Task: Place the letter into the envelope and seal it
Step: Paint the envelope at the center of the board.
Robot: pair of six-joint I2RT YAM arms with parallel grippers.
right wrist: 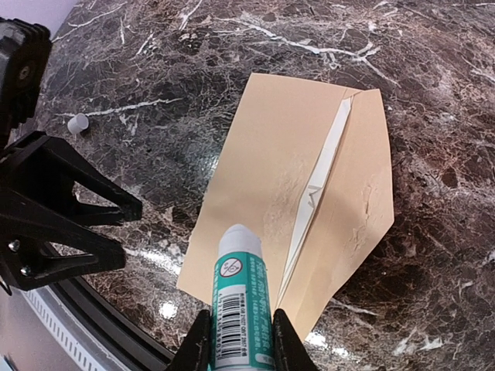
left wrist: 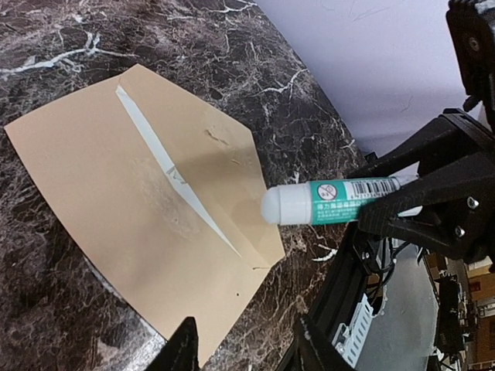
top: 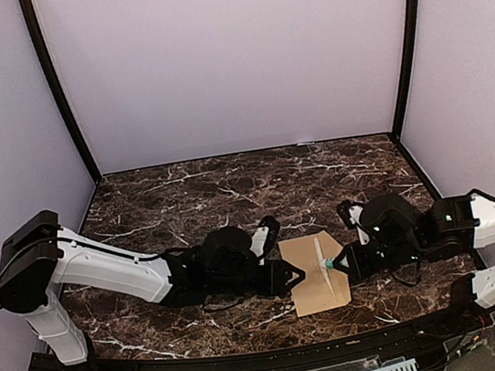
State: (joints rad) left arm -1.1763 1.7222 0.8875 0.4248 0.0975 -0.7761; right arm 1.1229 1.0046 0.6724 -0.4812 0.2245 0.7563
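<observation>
Tan kraft-paper envelope (left wrist: 100, 193): white creased letter (left wrist: 166, 166) inside (only a sliver shows), flap (left wrist: 220, 151) open, sealing judged unfinished; right claw (right wrist: 240, 334) clamped on green-white glue stick (right wrist: 241, 286); left claw (left wrist: 247, 349) apart, empty.

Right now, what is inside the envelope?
A narrow white strip of the letter shows along the open mouth of the envelope. The rest of the letter is covered by the tan paper, so how it lies inside cannot be seen.
</observation>
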